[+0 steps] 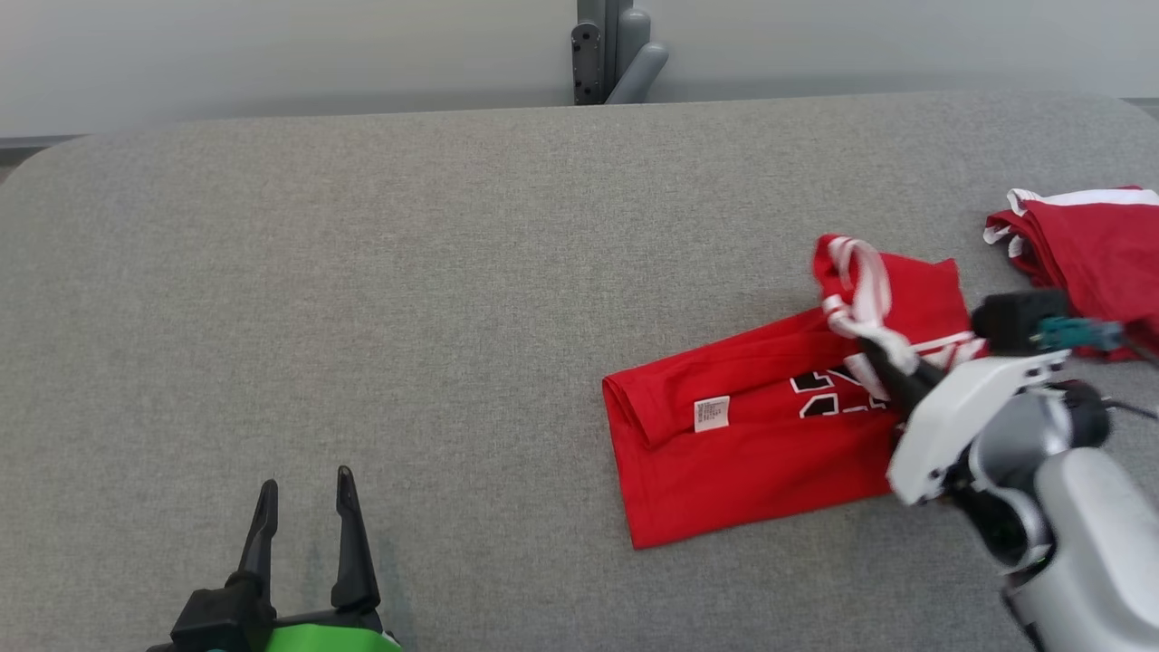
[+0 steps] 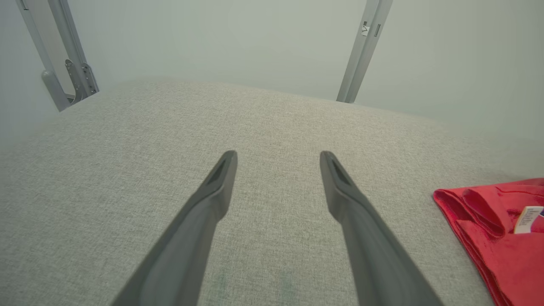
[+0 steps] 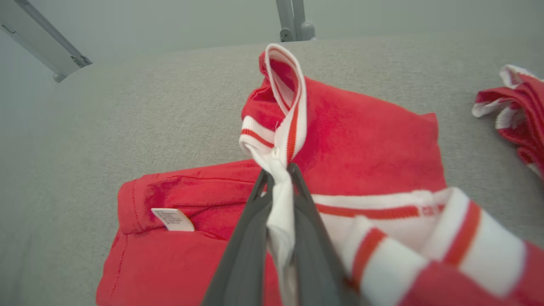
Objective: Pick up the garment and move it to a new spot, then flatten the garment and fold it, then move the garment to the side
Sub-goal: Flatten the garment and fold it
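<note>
Table (image 1: pixel 362 272): grey cloth top with rounded far corners. Open surface ran from its left edge to the garment's folded hem.

Garment (image 1: pixel 751 453): red, with white-and-red ribbed trim (image 3: pixel 293 123). It lay roughly flat on the table's right half, and one loop of the trim was raised.

Second red garment (image 1: pixel 1096 244): bunched at the right edge, apart from the first.

Right gripper (image 3: pixel 279 170): clamped on the white trim.

Left gripper (image 1: pixel 306 478): fingers apart, near the left front, holding nothing.

Label (image 1: pixel 712 414): white, beside the hem.
</note>
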